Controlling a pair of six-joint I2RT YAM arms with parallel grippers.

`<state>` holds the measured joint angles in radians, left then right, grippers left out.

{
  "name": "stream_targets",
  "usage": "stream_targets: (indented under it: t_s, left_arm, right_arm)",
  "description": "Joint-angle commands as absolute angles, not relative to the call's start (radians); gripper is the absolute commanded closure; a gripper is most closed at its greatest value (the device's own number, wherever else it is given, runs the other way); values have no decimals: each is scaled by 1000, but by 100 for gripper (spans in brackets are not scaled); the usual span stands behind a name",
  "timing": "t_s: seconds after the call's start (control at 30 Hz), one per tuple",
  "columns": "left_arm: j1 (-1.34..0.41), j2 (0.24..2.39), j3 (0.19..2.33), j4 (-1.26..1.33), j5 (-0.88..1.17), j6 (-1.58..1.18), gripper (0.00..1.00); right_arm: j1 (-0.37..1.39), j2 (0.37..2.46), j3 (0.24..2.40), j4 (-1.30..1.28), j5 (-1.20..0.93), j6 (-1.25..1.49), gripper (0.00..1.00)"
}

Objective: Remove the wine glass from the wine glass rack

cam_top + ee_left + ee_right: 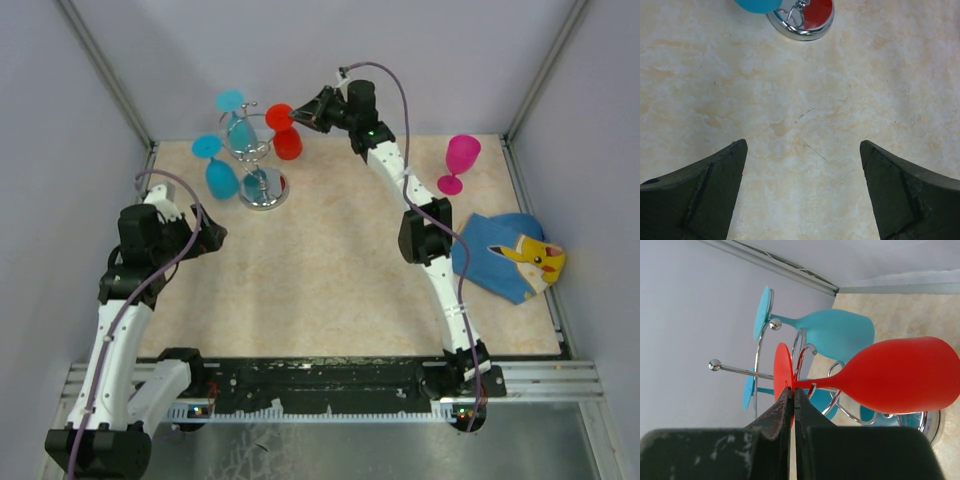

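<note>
Red wine glass [286, 138]: hangs bowl-down on the right side of the wine glass rack [262, 186], at the far left of the table [330, 270]. In the right wrist view its stem lies in one of the curled wire arms [801, 352] and its round foot [781, 371] sits on the outer side of that arm.

Right gripper [303, 112]: reaches across to the rack top. Fingers [774, 421] are pressed together on the edge of the red foot, pinching it; only a thin slit shows between them.

Left gripper [213, 238]: high over the table, near side of the rack, apart from it. Jaws are spread wide, with bare tabletop between the two pads [720, 185]. The rack's disc base and the bowl of a blue glass show at the top edge of the left wrist view.

Other items:
- Two blue wine glasses [236, 122] and [217, 172] hang bowl-down on the rack's far and left arms.
- A pink wine glass [458, 162] stands upright at far right, well apart from the rack.
- A blue Pikachu cloth [508, 255] lies near it, at the right edge.
</note>
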<state>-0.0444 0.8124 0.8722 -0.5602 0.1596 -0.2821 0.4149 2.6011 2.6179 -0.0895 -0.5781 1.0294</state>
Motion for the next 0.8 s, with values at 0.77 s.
stream_targets:
  t_s: [0.77]
  left_arm:
    - [-52, 1227, 1369, -373, 181, -307, 0]
  right_arm:
    - [307, 2289, 2208, 165, -695, 1090, 100]
